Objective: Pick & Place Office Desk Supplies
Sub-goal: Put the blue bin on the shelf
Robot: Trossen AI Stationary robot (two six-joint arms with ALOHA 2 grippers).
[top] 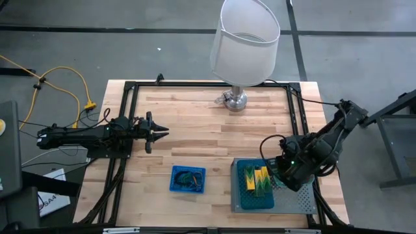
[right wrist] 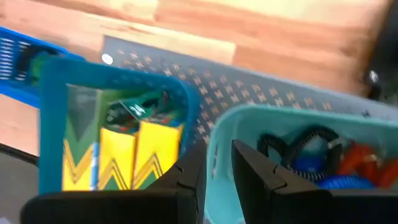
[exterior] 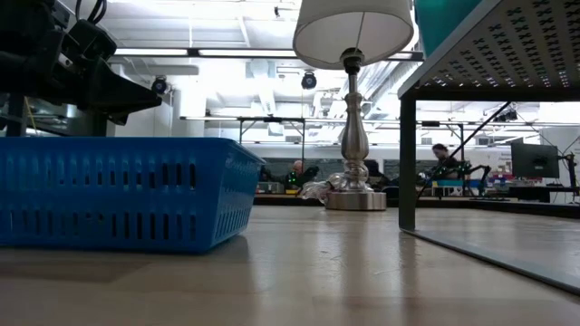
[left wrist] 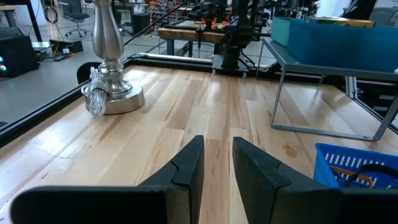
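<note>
1. Hovering over the table's left side, the left gripper [top: 160, 132] is seen with its jaws set narrow, a slim gap between them and nothing held
2. Loops [top: 187, 179] in dark and tan tones are kept in a small blue basket [top: 175, 186] near the front middle of the wooden table [top: 195, 117]
3. A white-shaded lamp [top: 244, 45] is stood at the table's far edge
4. Yellow-and-green blocks [top: 256, 179] are held in a teal bin [top: 247, 201] on the grey perforated stand [top: 299, 203]
5. The right gripper [right wrist: 216, 169] is poised above a pale teal bin [right wrist: 249, 118] of red, blue and black loops [right wrist: 323, 158]; its jaws are narrowly parted, gripping nothing
</note>
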